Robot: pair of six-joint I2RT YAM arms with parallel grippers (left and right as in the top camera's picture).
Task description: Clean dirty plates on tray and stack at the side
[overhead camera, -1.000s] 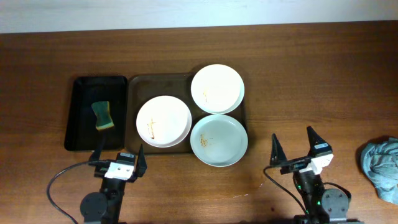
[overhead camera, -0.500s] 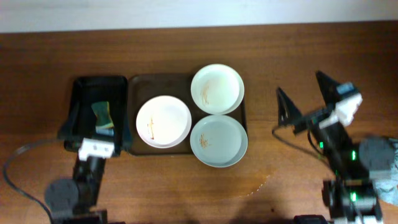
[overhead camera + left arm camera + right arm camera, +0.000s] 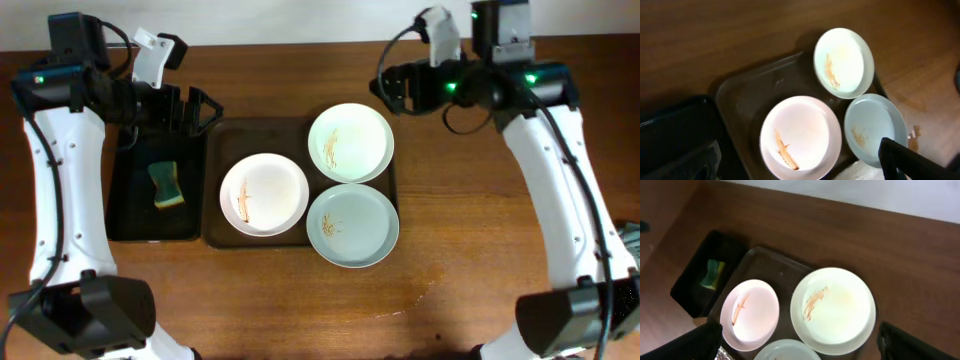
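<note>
Smears (image 3: 243,203) of brown-orange mark three plates on the dark-brown tray (image 3: 225,140). Nearest is the pale bluish plate (image 3: 352,225), overlapping the front rim. Next is the left white plate (image 3: 263,194), and farthest the right white plate (image 3: 349,142). Alongside, a sponge (image 3: 166,186) lies in the black tray (image 3: 125,215). Beyond, the left gripper (image 3: 190,108) and right gripper (image 3: 393,92) hang with fingers spread, holding nothing.

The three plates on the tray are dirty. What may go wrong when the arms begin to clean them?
1. The pale blue plate and the upper white plate hang over the rim of the brown tray; pressing on either may tip it or slide it off.
2. All three, with the left white plate, lie very close together, so lifting one may knock its neighbour.
</note>
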